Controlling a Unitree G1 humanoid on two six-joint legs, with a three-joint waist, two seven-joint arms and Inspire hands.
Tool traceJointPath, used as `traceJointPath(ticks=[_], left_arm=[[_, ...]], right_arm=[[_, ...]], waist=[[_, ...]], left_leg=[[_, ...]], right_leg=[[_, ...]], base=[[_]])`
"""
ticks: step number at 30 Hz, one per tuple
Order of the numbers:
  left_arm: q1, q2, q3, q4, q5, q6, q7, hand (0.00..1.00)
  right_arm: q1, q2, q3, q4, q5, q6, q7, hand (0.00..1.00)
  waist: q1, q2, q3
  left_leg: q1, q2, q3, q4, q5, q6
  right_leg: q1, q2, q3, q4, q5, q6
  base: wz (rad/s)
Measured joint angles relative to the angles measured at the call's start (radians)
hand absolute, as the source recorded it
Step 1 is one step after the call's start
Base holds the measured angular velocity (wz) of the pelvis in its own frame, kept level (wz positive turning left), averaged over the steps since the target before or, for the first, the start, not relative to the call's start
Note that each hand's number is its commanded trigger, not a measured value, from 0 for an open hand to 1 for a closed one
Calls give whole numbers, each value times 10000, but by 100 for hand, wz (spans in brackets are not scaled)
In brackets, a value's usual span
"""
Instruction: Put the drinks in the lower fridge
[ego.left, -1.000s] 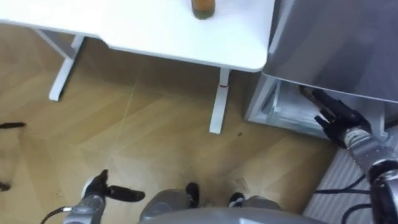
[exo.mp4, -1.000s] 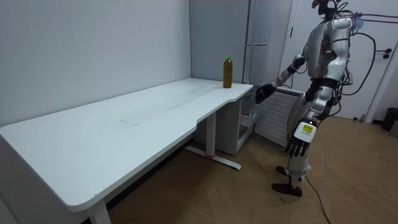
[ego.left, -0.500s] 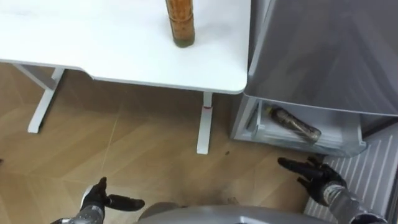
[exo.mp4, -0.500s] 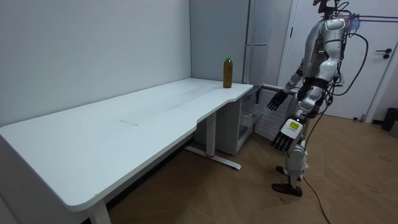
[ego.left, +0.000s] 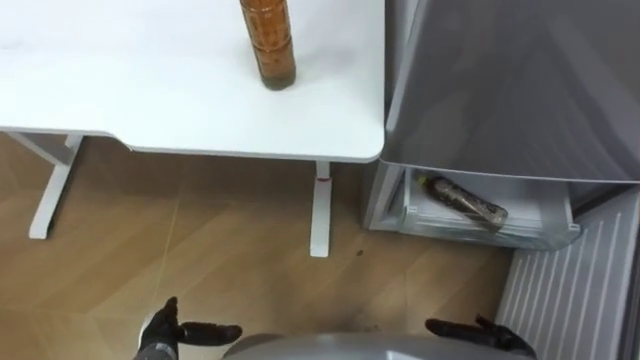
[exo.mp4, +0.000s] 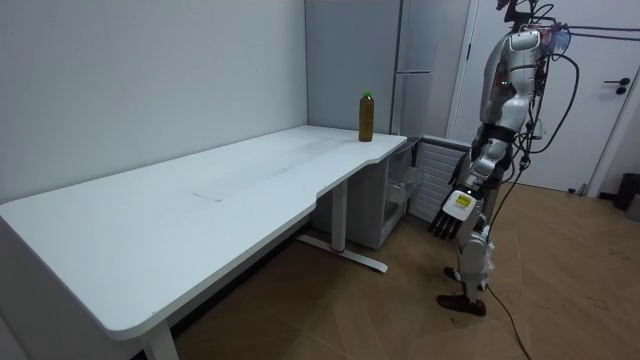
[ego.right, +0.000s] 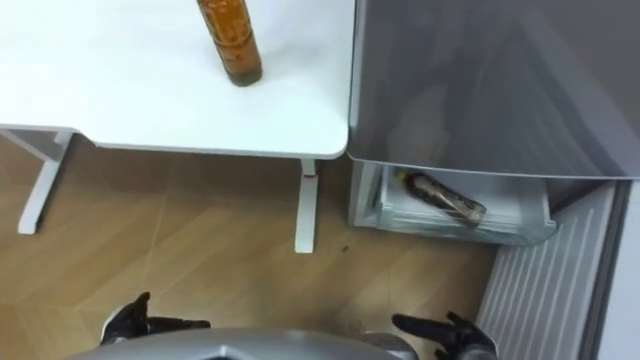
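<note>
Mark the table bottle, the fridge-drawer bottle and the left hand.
table bottle (ego.left: 267, 42): left eye view, lower body.
fridge-drawer bottle (ego.left: 465, 202): left eye view, mid-body.
left hand (ego.left: 163, 330): left eye view, hand's middle.

Matt white tabletop (ego.left: 120, 90), brushed-metal fridge (ego.left: 500, 80) w/ clear plastic drawer (ego.left: 545, 216), wood-grain floor (ego.left: 200, 270), glossy bottle (ego.left: 267, 40)
</note>
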Motion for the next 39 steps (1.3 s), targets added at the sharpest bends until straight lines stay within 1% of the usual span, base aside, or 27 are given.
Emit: traceJointPath(ticks=[2, 3, 5, 7, 8, 10, 12, 13, 14, 15, 16, 17, 18, 19, 21, 23, 25, 28, 30, 31, 33, 36, 39], left_arm=[[6, -31, -2, 9, -45, 49, 4, 0], [19, -70, 36, -2, -237, 65, 32, 0], [61, -183, 312, -5, -371, 63, 124, 0], [19, -300, 862, -27, -408, 31, 274, 0], [-19, -304, 939, -29, -505, 1, 352, 0], [-149, -303, 1019, -212, -1065, -40, 709, 0], [-201, -326, 1298, -769, -1827, -102, 1110, 0], [-217, -328, 1420, -947, -1916, -107, 1208, 0], [-270, -328, 1692, -1331, -1955, -111, 1431, 0], [-282, -319, 1833, -1775, -1962, -141, 1739, 0], [-283, -320, 1875, -1975, -1956, -201, 1893, 0], [-305, -328, 1982, -2319, -1956, -335, 2186, 0], [-313, -339, 2120, -2797, -1955, -371, 2501, 0], [-311, -342, 2168, -3068, -1951, -401, 2654, 0], [-329, -337, 2188, -4023, -1930, -703, 3250, 0], [-410, -331, 2187, -4334, -1914, -968, 3573, 0], [-448, -331, 2185, -4819, -1922, -1077, 3915, 0], [-412, -335, 2186, -5394, -1867, -1102, 4095, 0], [-369, -334, 2175, -6356, -1741, -1108, 4282, 0], [-371, -333, 2160, -6588, -1684, -1128, 4338, 0], [-370, -333, 2140, -7380, -1339, -1287, 4404, 0], [-373, -330, 2135, -8035, -937, -1346, 4416, 0], [-387, -329, 2113, -8474, -935, -1347, 4410, 0]], right_arm=[[-15, 5, 21, -12, -254, -5, -35, 0], [-17, 26, 19, -14, -347, -22, -86, 0], [-16, 97, -9, -9, -502, -69, -204, 0], [-11, 146, -211, 13, -870, -138, -287, 0], [-9, 146, -212, 13, -928, -153, -331, 0], [-17, 146, -207, 32, -1040, -182, -475, 0], [-5, 150, -375, 48, -1311, -225, -604, 0], [-3, 151, -430, 61, -1386, -226, -652, 0], [-7, 150, -611, 118, -1600, -224, -679, 0], [13, 139, -750, 139, -1696, -223, -713, 0], [30, 134, -828, 139, -1724, -224, -740, 0], [54, 128, -958, 138, -1757, -224, -771, 0], [49, 129, -1120, 128, -1845, -231, -770, 0], [53, 131, -1192, 128, -1907, -237, -770, 0], [120, 128, -1198, 123, -2050, -239, -792, 0], [127, 129, -1198, 123, -2057, -272, -792, 0], [173, 172, -1190, 109, -2089, -432, -776, 0], [219, 206, -1281, 103, -2515, -549, -770, 0], [218, 261, -1386, 96, -2758, -562, -773, 0], [220, 263, -1385, 95, -2771, -562, -773, 0], [215, 264, -1378, 58, -2768, -606, -776, 0], [241, 259, -1368, 68, -2772, -670, -868, 0], [238, 257, -1361, 67, -2768, -670, -865, 0]], waist=[[34, 26, -2], [56, 51, 2], [44, 23, -2], [-7, 13, -12], [-7, 33, -6], [2, -9, -27], [0, 23, -14], [-4, 20, -19], [-2, 38, -6], [-8, 25, -4], [-7, 32, 3], [-18, 39, -4], [-21, 67, -24], [-22, 64, -23], [-9, 44, -44], [-18, 23, -77], [-19, 20, -80], [-17, 4, -78], [-35, -30, -74], [-43, -28, -73], [-56, -37, -81], [-76, -14, -91], [-101, 39, -83]], left_leg=[[31, 2, 88, -2, -27, 21], [105, 2, 131, -8, -36, 32], [200, 0, 168, -22, -53, 38], [303, 3, 151, 6, -101, 44], [306, 3, 144, 18, -106, 46], [312, 2, 161, 19, -111, 47], [357, -1, 148, -2, -111, 48], [382, -2, 142, -1, -112, 50], [427, -2, 142, -7, -114, 50], [496, -2, 144, -19, -114, 49], [532, -2, 157, -25, -114, 49], [541, -4, 162, -28, -116, 49], [541, 1, 159, -26, -134, 49], [538, 4, 159, -25, -139, 49], [511, 0, 143, -30, -141, 50], [540, -6, 144, -36, -142, 52], [569, -4, 144, -31, -141, 52], [629, -2, 141, -32, -145, 50], [588, 11, 70, -30, -172, 46], [570, 10, 49, -29, -173, 47], [518, -9, 24, -19, -184, 52], [539, -12, 26, -24, -185, 53], [538, -9, 25, -32, -184, 53]], right_leg=[[-2, 9, 71, 5, -4, 5], [21, 12, 123, 2, -1, 11], [124, 8, 154, 1, -3, 18], [204, -5, 116, 4, -11, 32], [209, -6, 117, 3, -12, 33], [211, -6, 133, 20, -13, 34], [326, 7, 208, 21, -13, 35], [346, 10, 221, 17, -14, 37], [371, 14, 238, 16, -14, 37], [411, 17, 249, 15, -14, 37], [409, 17, 258, 10, -14, 37], [404, 13, 265, 12, -15, 38], [374, 18, 268, 16, -16, 40], [358, 25, 282, 18, -16, 40], [361, 24, 281, 35, -17, 41], [431, 22, 284, 37, -16, 43], [449, 24, 290, 41, -11, 45], [425, 25, 306, 37, -10, 44], [409, 36, 271, 26, -10, 44], [415, 33, 260, 26, -10, 44], [434, 37, 284, 15, -11, 45], [422, 41, 312, 9, -10, 46], [430, 51, 333, 10, -10, 45]], base=[[-9], [-13], [-7], [0], [0], [0], [-5], [-5], [-3], [-4], [-4], [-4], [-4], [0], [0], [0], [0], [0], [2], [5], [0], [0], [-1]])
